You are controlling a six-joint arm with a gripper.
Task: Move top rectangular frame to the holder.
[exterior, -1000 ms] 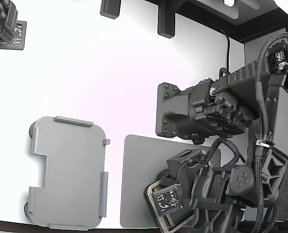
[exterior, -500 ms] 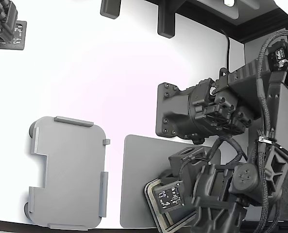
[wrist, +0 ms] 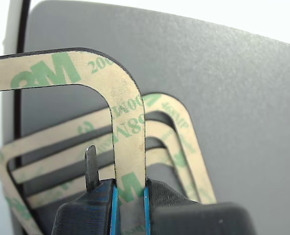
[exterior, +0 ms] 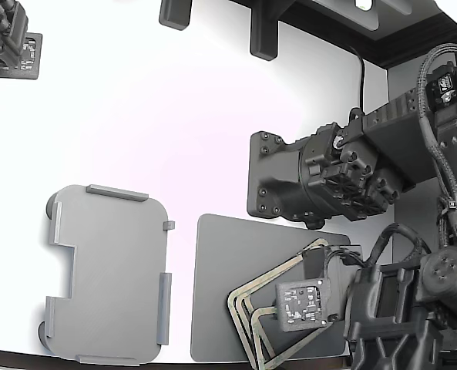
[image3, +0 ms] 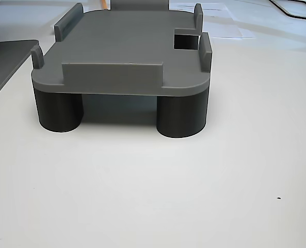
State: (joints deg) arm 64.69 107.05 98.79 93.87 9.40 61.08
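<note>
Top frame (wrist: 127, 122): tan with green print, raised at a tilt above the alike frames (wrist: 181, 142), over the dark grey mat (exterior: 228, 270).
Hand (wrist: 130, 196): clenched on one side of the top frame, strip pinched between blue-edged pads.
Holder (exterior: 109, 274): light grey, bare, on the white surface (exterior: 174, 116), beside the mat toward the exterior view's left.
</note>
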